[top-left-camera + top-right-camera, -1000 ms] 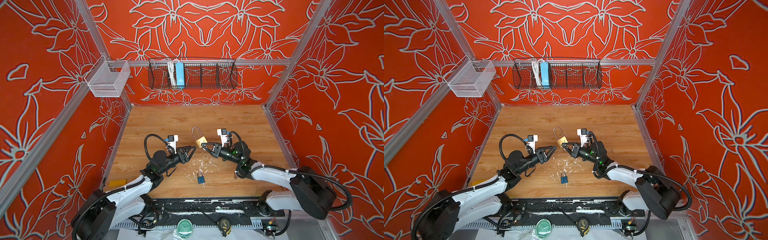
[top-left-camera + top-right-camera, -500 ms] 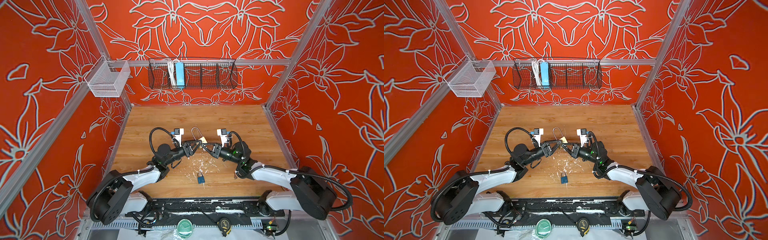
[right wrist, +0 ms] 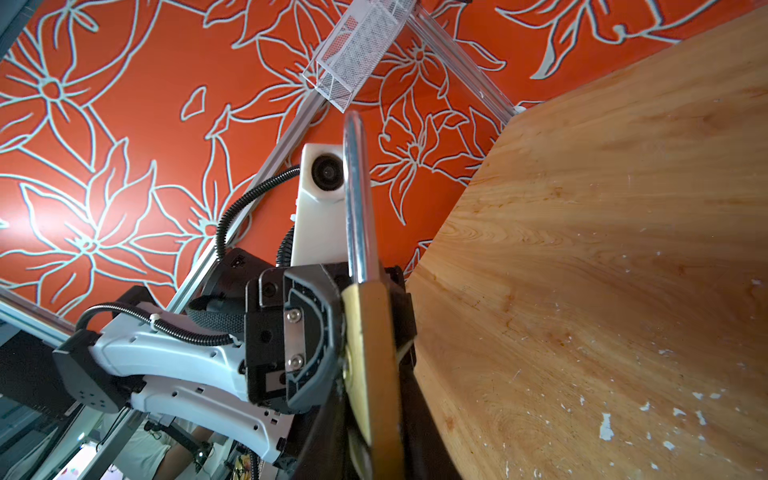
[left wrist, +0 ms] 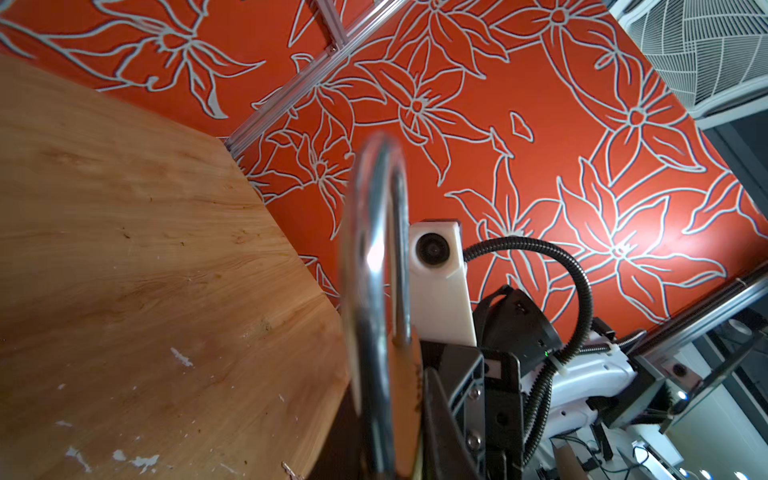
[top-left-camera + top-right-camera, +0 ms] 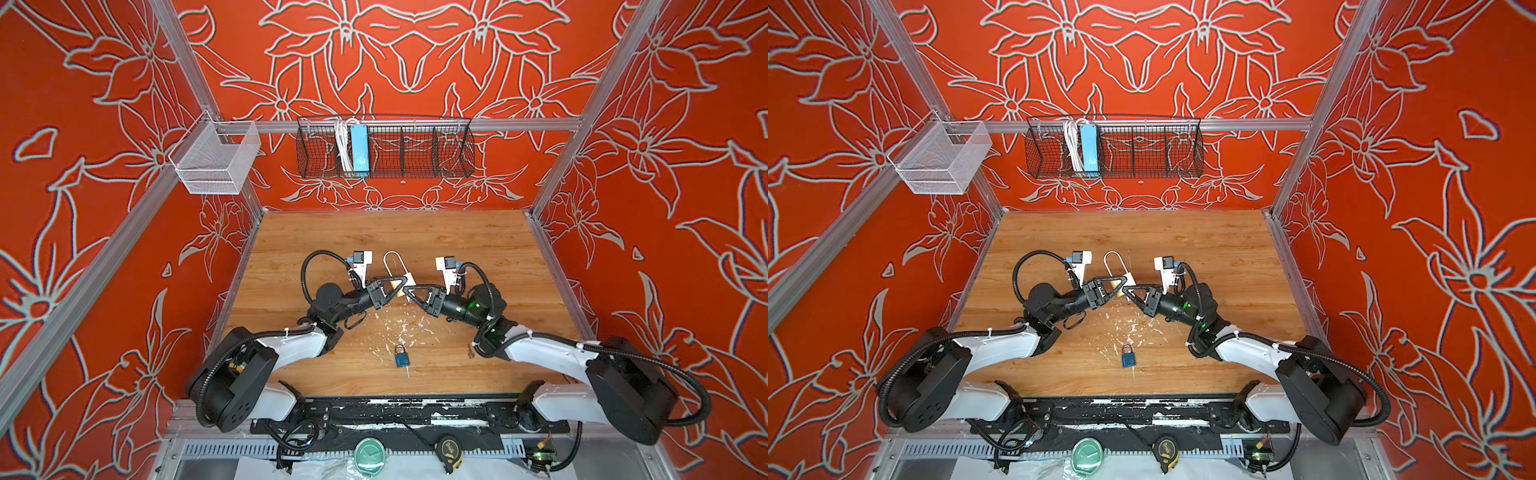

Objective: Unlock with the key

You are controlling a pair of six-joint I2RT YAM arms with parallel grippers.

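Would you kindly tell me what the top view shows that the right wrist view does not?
Only the top view: the blue padlock and the black wire basket. Only the right wrist view: the left claw pressed against the brass padlock, close up. Both: that padlock between the left claw and right claw, plus the white mesh basket.

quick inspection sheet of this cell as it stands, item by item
surface: wooden tabletop, white flecks near the middle
job's things: brass padlock between both grippers; blue padlock and what looks like a key lying on the table
clutter: tape measure and green roll on the front ledge
grippers: left gripper and right gripper both shut on the brass padlock
cables: black conduit looped at each wrist
surroundings: black wire basket with white cord and blue box; white mesh basket; floral walls
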